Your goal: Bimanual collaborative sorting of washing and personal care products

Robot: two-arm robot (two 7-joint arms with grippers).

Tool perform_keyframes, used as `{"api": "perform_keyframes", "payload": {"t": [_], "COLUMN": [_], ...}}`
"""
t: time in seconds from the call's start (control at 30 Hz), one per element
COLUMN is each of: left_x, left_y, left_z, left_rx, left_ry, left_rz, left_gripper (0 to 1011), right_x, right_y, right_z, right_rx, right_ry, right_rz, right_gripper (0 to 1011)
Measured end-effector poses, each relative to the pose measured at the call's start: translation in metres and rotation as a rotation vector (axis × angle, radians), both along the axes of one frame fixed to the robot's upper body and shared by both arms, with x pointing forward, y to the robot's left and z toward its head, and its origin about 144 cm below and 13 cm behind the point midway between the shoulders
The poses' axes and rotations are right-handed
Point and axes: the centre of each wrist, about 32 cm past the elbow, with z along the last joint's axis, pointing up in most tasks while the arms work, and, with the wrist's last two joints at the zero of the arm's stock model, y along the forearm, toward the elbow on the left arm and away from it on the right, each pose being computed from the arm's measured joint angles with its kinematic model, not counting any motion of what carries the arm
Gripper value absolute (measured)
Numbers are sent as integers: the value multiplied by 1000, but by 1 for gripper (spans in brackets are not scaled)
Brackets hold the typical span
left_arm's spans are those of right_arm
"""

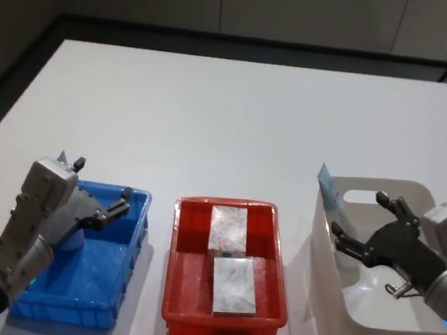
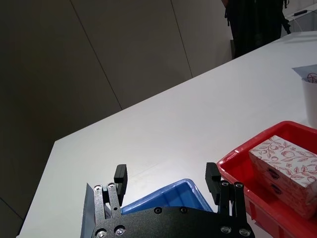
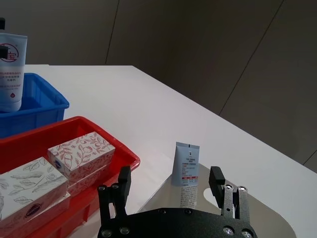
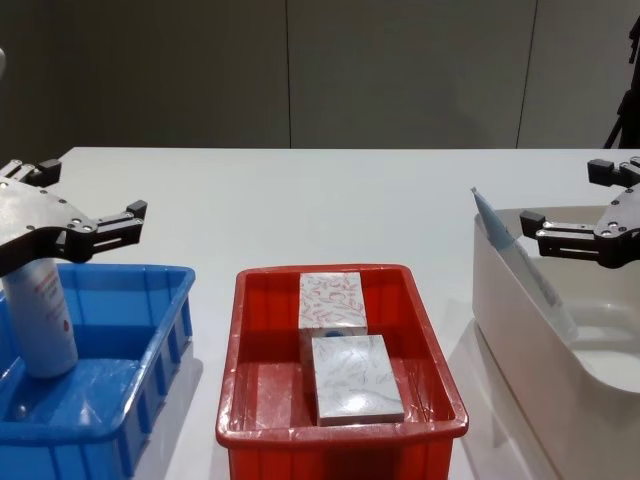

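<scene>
- A white table (image 1: 236, 121) carries three bins in a row along its near edge: a blue bin (image 1: 139, 227) toward the near left corner, a red bin (image 1: 277, 279) in the middle, and a white bin (image 1: 329, 307) toward the near right corner.
- The left gripper (image 1: 102, 178) hangs over the far part of the blue bin. Its two fingers are spread wide and there is nothing between them.
- A white squeeze tube (image 4: 40, 310) with red print stands upright inside the blue bin, against its left wall. Its top is just beside the left gripper, outside the fingers.
- The right gripper (image 1: 358, 213) hangs over the white bin, near its far left corner. Its fingers are also spread wide and grip nothing.
- A second, pale-blue tube (image 1: 331, 191) leans against the left wall of the white bin at the far end. Its flat sealed end sticks up above the rim, close to the right gripper but apart from it.
- Two flat white boxes with a leaf pattern, pink-red on the far one and grey on the near one, lie in the red bin, one behind the other.
- The far box (image 1: 228, 230) sits toward the bin's far wall.
- The near box (image 1: 233, 285) touches it end to end and reaches toward the near wall.
- From the wrist views, more patterned box sides show under these two, so they seem to rest on a lower layer.
</scene>
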Motion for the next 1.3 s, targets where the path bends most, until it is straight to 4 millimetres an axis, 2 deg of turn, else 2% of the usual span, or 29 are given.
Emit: {"api": "perform_keyframes", "payload": {"t": [0.7,1.3], "left_x": [0,0], "left_y": [0,0], "left_z": [0,0], "left_rx": [0,0], "left_ry": [0,0], "left_rz": [0,0], "left_gripper": [1002,1001], "right_x": [13,24], "right_y": [12,34], "right_z": [1,0], "right_rx": [10,46], "right_ry": [45,105], "right_rz": [81,112], "right_gripper": [1001,1001]}}
